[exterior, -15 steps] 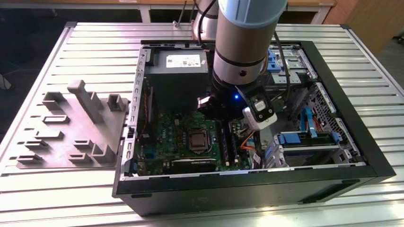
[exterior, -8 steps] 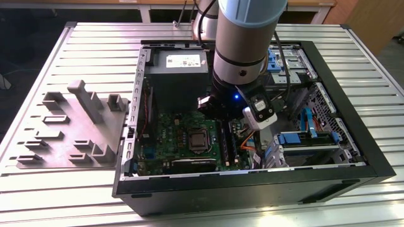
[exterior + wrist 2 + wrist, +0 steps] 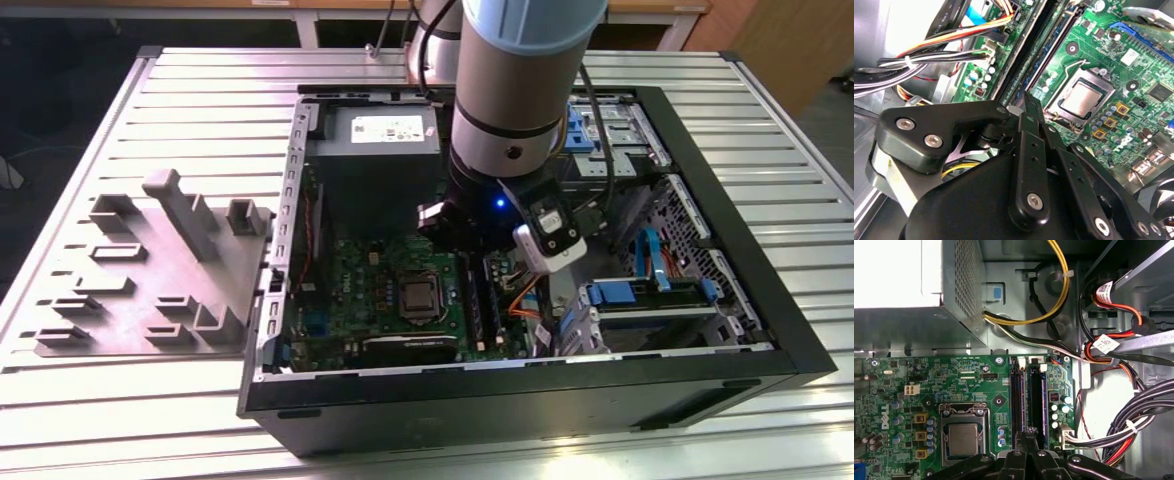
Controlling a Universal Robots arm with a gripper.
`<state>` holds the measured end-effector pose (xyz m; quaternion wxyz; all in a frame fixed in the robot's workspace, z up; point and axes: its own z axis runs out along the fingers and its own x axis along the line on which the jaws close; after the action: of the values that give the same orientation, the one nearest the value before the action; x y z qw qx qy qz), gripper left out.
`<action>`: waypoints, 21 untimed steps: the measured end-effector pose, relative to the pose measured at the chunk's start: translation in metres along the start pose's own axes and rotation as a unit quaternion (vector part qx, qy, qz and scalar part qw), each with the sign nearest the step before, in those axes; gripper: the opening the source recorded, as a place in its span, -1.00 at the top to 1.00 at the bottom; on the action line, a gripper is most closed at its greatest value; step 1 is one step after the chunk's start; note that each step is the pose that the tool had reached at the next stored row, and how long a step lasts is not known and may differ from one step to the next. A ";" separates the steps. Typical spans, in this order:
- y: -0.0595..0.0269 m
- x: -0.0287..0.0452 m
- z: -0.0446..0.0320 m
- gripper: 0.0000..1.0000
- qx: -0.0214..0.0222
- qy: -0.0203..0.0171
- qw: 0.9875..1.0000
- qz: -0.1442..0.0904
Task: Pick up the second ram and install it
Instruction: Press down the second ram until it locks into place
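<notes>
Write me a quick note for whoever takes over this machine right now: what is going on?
Gripper: shut, tips low over the two long slots of the green board, inside the open computer case.
Memory stick: a blue-edged one seems to stand in the slot farther from the processor; which stick it is cannot be told.
Done: arm brought to the slots.
Left: confirm the second stick is fully seated.

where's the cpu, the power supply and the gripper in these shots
cpu (image 3: 963, 438): first wrist view, centre of its metal lid.
power supply (image 3: 384, 128): exterior view, on its pale label.
gripper (image 3: 1026, 105): second wrist view, at the tips of its black fingers above the memory slots.
</notes>
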<state>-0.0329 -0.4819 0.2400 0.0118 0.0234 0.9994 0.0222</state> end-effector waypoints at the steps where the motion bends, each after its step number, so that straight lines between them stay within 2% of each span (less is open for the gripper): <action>1: 0.0000 0.0000 -0.0001 0.80 0.000 0.000 1.000 0.000; 6: 0.0016 0.0001 -0.0003 0.80 0.000 0.000 1.000 0.000; 17: 0.0195 0.0010 0.0015 0.80 -0.001 0.000 1.000 0.000; 21: 0.0232 0.0010 0.0021 0.80 -0.001 0.000 1.000 0.000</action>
<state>-0.0328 -0.4586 0.2390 0.0118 0.0234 0.9994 0.0230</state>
